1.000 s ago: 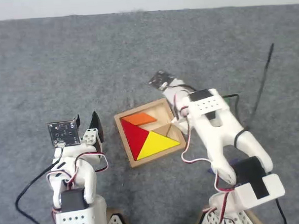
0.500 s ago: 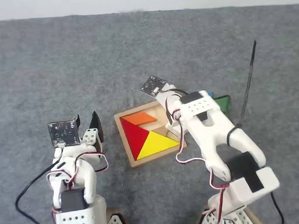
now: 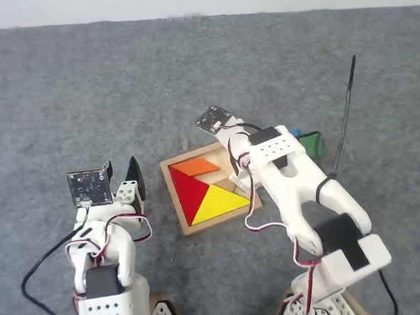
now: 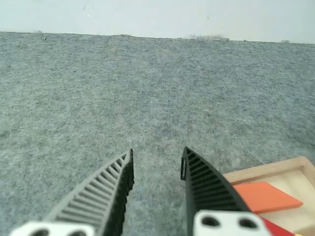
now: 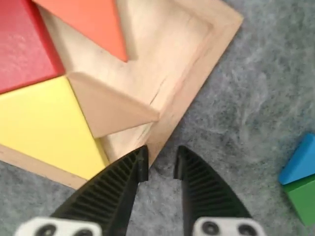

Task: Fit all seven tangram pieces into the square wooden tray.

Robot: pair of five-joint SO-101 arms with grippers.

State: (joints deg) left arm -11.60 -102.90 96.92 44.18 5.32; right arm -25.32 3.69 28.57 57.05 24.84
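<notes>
- Grey felt table [image 3: 63, 88]: covered the whole high view below a pale strip at the top edge.
- Right arm, white: ran from lower right of the high view up to centre. Its right gripper [image 5: 161, 160] hung just outside the tray's right corner, jaws a narrow gap apart, nothing between them.
- Left arm, white: lower left of the high view. Its left gripper [image 4: 157, 153] sat just left of the tray over bare felt, jaws apart, empty.
- Square wooden tray [image 3: 221, 220]: centre of the high view, turned slightly off square.
- Red triangle [image 3: 187, 191]: in the tray, left half, flat.
- Yellow triangle [image 3: 216, 200]: in the tray, lower right, edge against the red.
- Orange parallelogram [image 3: 196, 167]: in the tray, along the upper rim.
- Plain wood triangle [image 5: 110, 105]: in the tray, against the yellow, beside the right corner. Whether it lay fully flat could not be told.
- Green piece [image 3: 311, 145]: on the felt, right of the tray, apart from it.
- Blue piece [image 5: 300, 164]: touching the green.
- Step, as judged: four pieces in; the plain wood triangle still to be pushed into place. Next move called for the right arm to swing left over the tray and push the plain wood triangle into place.
</notes>
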